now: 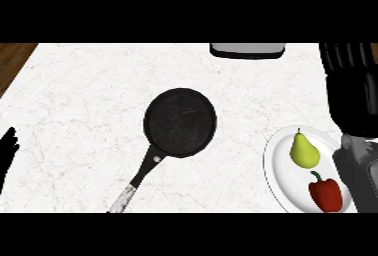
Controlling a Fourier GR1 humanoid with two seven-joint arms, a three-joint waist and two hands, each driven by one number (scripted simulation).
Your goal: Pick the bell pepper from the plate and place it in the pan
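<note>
Counter (81, 90): white marble-look top, faint reddish veining, smooth; one strip of brown wood grain shows at its upper left corner.

Pan (181, 122): one, black, round, matte and scuffed inside, nothing in it. Long handle runs down-left, dark near the bowl, worn silver toward the tip. Sits mid-counter, well apart from the plate.

My right hand (353, 85): black, ribbed, up along the right edge above the plate, grey forearm below it overlapping the plate's right side. Fingers point away and look fairly straight; nothing in its grasp.

Plate (279, 165): one, white, glossy, oval, at lower right, partly cut off by the view's edge.

Dark-rimmed grey object (247, 50): one, at the top edge, rounded corners, mostly out of view; cannot tell what it is.

Bell pepper (325, 192): one, red, shiny, lobed, short green stem pointing up-left. Lies on the plate's near part, just beside my forearm, untouched.

Pear (303, 150): one, yellow-green, smooth, narrow neck upward, on the plate just above the pepper.

My left hand (7, 150): only black fingertips at the left edge, held up, open, touching nothing.

No writing or labels legible anywhere.
</note>
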